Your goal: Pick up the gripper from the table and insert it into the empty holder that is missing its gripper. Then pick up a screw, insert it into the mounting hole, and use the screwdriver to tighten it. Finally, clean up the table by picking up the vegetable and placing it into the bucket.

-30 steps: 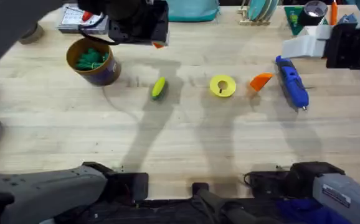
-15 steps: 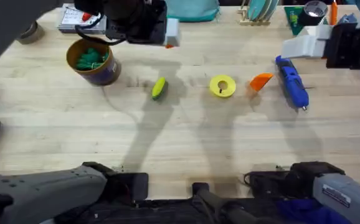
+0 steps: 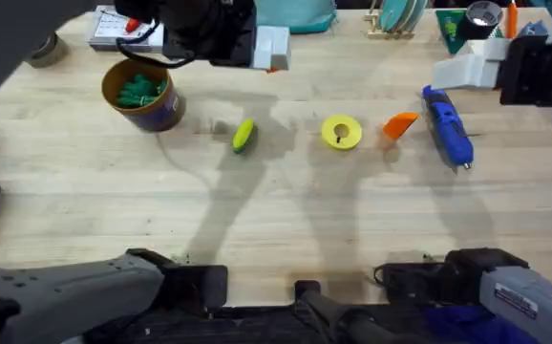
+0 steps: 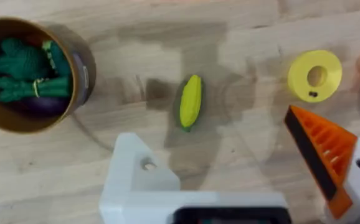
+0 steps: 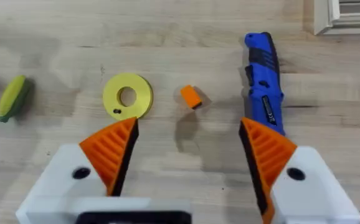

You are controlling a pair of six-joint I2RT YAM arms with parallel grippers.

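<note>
The orange gripper (image 3: 400, 124) lies on the table between a yellow ring disc and the blue-handled screwdriver (image 3: 446, 126); the right wrist view shows both, gripper (image 5: 191, 96) and screwdriver (image 5: 264, 81). My left gripper (image 3: 268, 48) hovers at the back, above the corn vegetable (image 3: 244, 134) and right of the bucket (image 3: 142, 93). In its wrist view one white holder (image 4: 136, 171) is bare and the other carries an orange finger (image 4: 323, 155); its jaws stand apart over the vegetable (image 4: 190, 101). My right gripper (image 5: 188, 127) is open and holds nothing, high at the back right (image 3: 467, 69).
The yellow ring disc (image 3: 341, 132) sits between the vegetable and the orange gripper. Green toy items lie inside the bucket (image 4: 80, 68). A tape roll (image 3: 42, 48), a red-handled tool (image 3: 133, 26), a teal box and a dish rack line the far edge.
My left gripper has opened at the back, so its white mount now shows beside the black wrist. The right arm and the table's objects have stayed put.
</note>
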